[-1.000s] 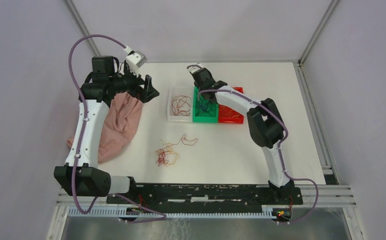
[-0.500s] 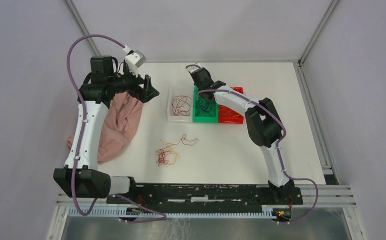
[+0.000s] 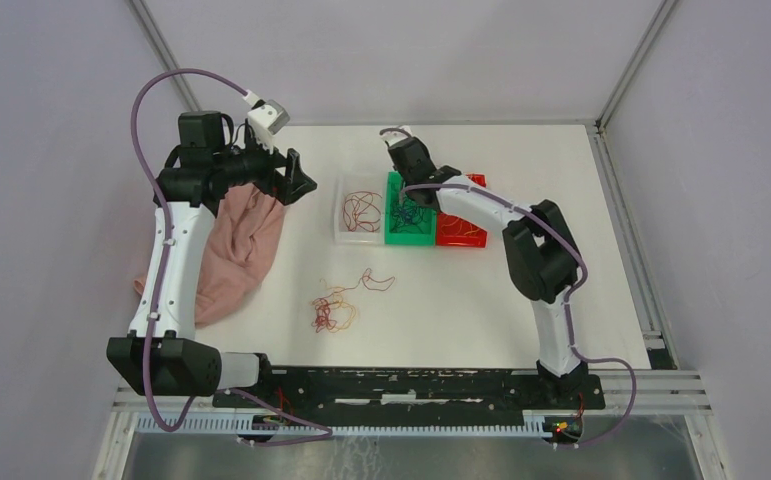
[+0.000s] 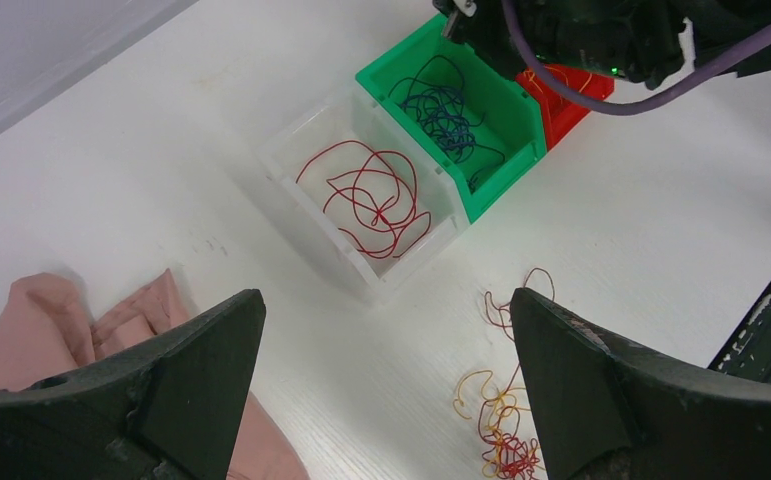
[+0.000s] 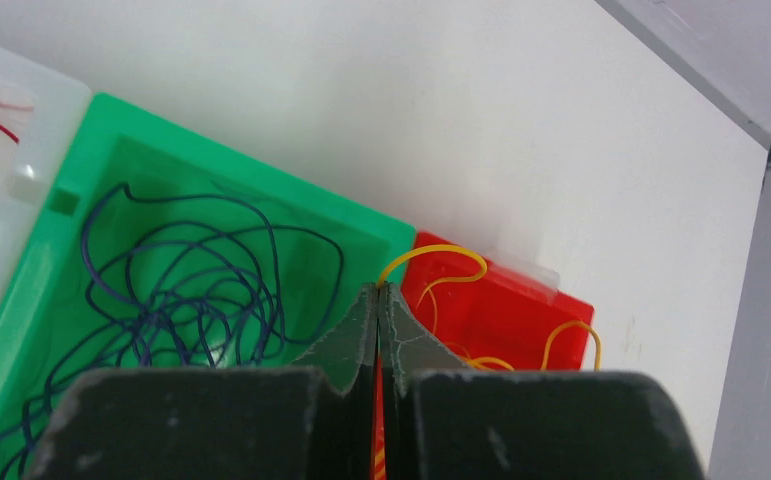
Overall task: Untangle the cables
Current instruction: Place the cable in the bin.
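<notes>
Grip check: lift with care

Top view: loose cables [image 3: 336, 308] lie knotted on the tabletop [image 3: 461, 300], well apart from the bins. The right fingers [image 3: 403, 192] are low over the green bin [image 3: 409, 239]. The left fingers [image 3: 301, 185] hang beside the pink cloth [image 3: 236, 250].

Left wrist: left fingers spread wide, holding nothing. Red strands lie in the clear bin [image 4: 291, 180], dark blue ones in the green.

Right wrist: right fingers pressed together at the wall between the green bin and the red bin [image 5: 521, 310], a yellow loop [image 5: 431, 255] at their tips — pinched or not, cannot tell. Best to rise slowly and straight, and check that one strand alone follows — none dragged across into the green.
</notes>
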Robot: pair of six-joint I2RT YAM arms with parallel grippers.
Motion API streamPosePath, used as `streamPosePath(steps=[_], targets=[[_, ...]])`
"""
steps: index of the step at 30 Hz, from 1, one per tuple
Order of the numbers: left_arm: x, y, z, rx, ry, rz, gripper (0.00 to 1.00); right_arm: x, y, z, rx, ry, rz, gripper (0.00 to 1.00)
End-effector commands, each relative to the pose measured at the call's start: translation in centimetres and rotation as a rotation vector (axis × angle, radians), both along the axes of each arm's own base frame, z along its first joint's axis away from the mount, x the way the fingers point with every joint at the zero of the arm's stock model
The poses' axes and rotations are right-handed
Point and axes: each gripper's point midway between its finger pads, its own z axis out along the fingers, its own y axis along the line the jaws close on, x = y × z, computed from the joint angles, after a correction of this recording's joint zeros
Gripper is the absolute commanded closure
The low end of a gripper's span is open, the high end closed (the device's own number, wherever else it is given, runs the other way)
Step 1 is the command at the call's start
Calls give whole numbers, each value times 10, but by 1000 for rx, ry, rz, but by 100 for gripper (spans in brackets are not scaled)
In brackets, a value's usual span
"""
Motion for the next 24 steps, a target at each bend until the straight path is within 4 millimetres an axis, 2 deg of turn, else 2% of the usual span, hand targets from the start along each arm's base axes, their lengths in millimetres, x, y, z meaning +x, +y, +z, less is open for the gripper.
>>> streamPosePath(steps=[1,5,8,15,20,24], targets=[[-4,-5,27,-39,-76,-24,0,-6,-18,61,145,-130,-72,100],[-5,-7,29,-53,-77,-31,0,-18,-41,50,196,-98,-115,100],[-4,-8,32,-58,-85,-31,0,-25,-51,39,235,-69,-118,100],[-7,-10,34,-71,-83,-39,0,-35,-50,-3,356,73,-105,100],[-8,-10,36,-71,-90,-42,1,-36,-37,-32,433,193,-64,100],[-7,-10,37,-70,-92,-40,2,-36,-33,-45,476,246,-61,100]])
